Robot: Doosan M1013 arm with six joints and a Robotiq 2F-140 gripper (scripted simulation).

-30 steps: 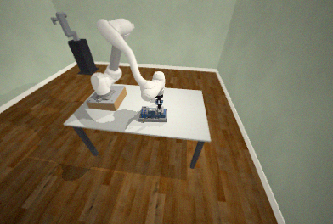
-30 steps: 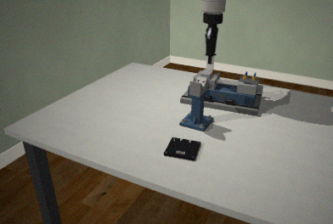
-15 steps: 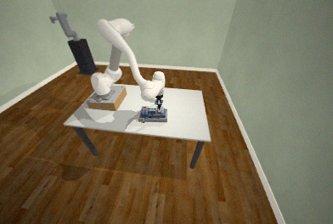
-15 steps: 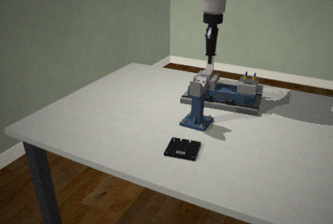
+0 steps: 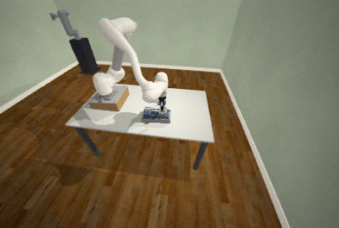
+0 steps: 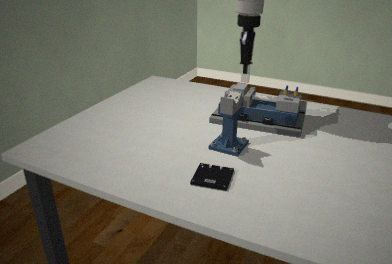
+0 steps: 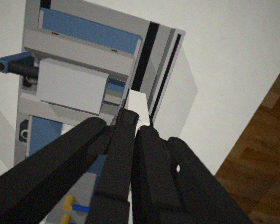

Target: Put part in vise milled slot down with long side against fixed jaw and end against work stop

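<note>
Hand is pinched shut on the part, hanging just above the vise. Part is off the infeed plate and hangs from the fingertips above the vise. Can't tell which way the slot faces.

Prob. a placing step: lower the held part into the vise, then let go. Lower slow, long side close to the fixed jaw, end close to the stop.

Count: 1 part, 1 vise, 1 plate, 1 stop, 2 yellow fittings, 1 bench.
</note>
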